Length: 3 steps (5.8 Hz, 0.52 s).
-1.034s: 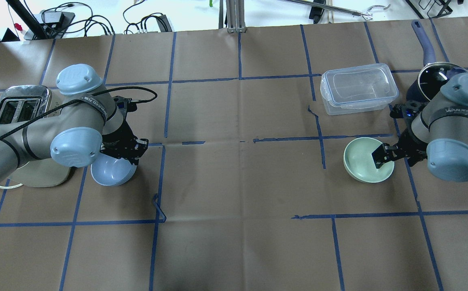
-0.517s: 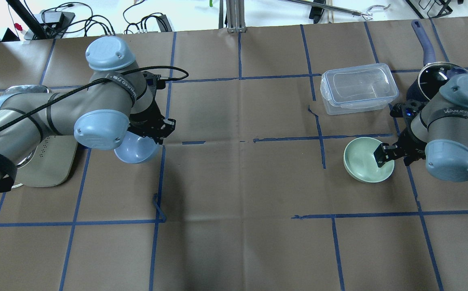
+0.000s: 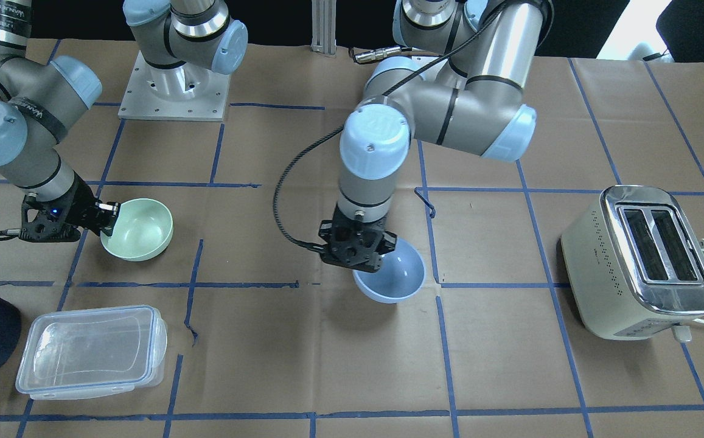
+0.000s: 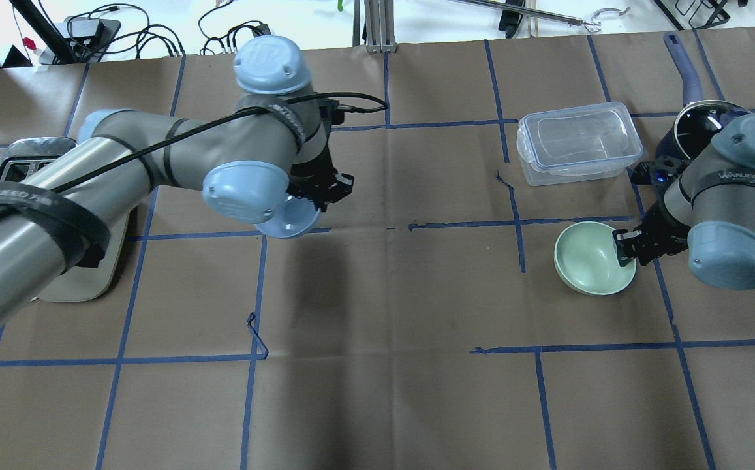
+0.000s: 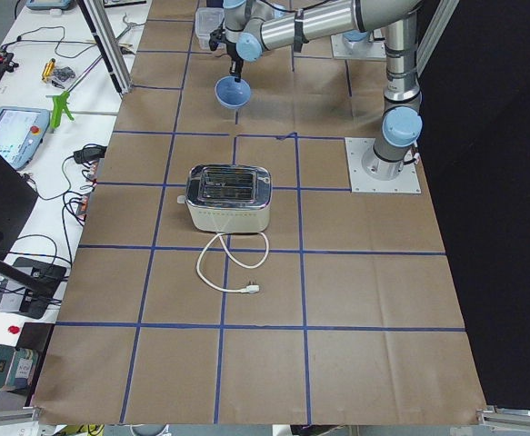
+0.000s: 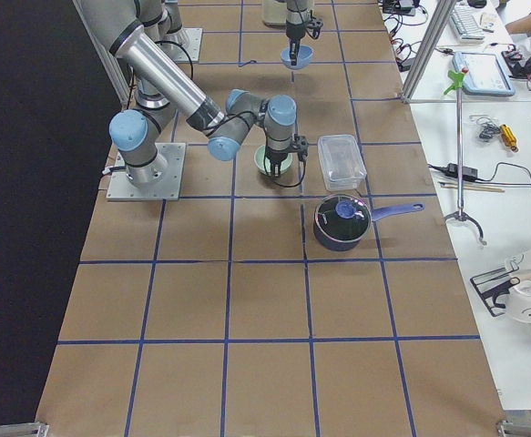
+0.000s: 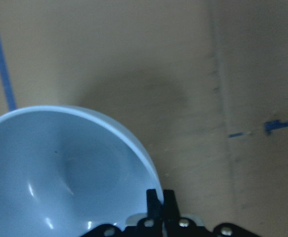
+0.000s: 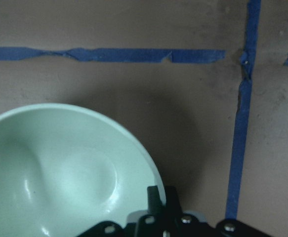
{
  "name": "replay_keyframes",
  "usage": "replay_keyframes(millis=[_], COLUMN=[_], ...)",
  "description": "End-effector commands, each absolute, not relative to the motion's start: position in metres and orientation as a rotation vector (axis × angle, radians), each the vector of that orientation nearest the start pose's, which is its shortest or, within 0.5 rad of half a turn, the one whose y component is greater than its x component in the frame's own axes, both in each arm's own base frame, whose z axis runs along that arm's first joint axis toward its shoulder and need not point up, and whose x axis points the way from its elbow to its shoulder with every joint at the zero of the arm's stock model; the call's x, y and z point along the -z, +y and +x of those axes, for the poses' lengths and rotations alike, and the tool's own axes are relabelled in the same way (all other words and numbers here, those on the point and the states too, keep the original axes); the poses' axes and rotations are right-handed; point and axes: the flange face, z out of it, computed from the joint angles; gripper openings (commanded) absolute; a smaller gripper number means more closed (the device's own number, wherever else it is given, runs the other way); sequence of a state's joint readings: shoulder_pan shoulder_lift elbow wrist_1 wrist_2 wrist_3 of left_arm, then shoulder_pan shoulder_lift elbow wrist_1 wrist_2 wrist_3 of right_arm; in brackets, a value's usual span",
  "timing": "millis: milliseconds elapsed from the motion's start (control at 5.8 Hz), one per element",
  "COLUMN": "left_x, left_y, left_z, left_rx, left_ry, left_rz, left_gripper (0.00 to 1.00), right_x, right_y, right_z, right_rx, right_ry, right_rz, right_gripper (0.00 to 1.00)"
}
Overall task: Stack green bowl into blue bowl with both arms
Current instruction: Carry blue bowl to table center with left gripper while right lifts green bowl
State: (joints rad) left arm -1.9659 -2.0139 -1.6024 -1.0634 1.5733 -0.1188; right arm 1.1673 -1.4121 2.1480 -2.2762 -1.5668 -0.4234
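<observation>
My left gripper point(image 3: 365, 263) is shut on the rim of the periwinkle-blue bowl point(image 3: 393, 278) and holds it above the paper-covered table, with its shadow below. The overhead view shows this bowl point(image 4: 288, 223) left of centre under the left wrist. In the left wrist view the fingers point(image 7: 155, 200) pinch the rim of the blue bowl point(image 7: 60, 173). The mint-green bowl point(image 4: 587, 262) sits on the table at the right. My right gripper point(image 4: 624, 249) is closing on its near right rim. The right wrist view shows the green bowl point(image 8: 60, 173) with the fingers point(image 8: 156, 196) closing on it.
A clear plastic lidded container point(image 4: 577, 143) lies just beyond the green bowl. A dark saucepan point(image 4: 695, 125) stands at the far right behind the right wrist. A cream toaster point(image 3: 644, 261) with its cord is on the robot's left side. Blue tape lines grid the brown table cover.
My left arm has carried the blue bowl up off the table, to the right and away from the toaster. My right gripper is closing onto the green bowl's rim; the green bowl stays put.
</observation>
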Motion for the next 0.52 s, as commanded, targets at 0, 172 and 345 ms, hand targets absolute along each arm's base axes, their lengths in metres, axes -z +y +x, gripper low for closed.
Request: replay_keyframes(millis=[0,172,345], left_x=[-0.24,-0.232,-0.233], left_y=[-0.512,-0.509,-0.503], left_z=[-0.419,-0.421,-0.428], left_rx=[0.007,-0.017,-0.011], left_ry=[3.081,3.078,3.072], left_rz=[0.568,0.576,0.589], left_gripper=[0.01,0.03,0.05], right_x=[-0.256,-0.296,-0.334], right_y=[-0.481,-0.491,-0.499], right_z=[-0.056,-0.048,-0.05], right_rx=[-0.006,-0.015,-0.041], right_ry=[3.135,3.132,3.124], right_rz=[-0.043,-0.079,-0.084], right_gripper=[0.05,0.05,0.05])
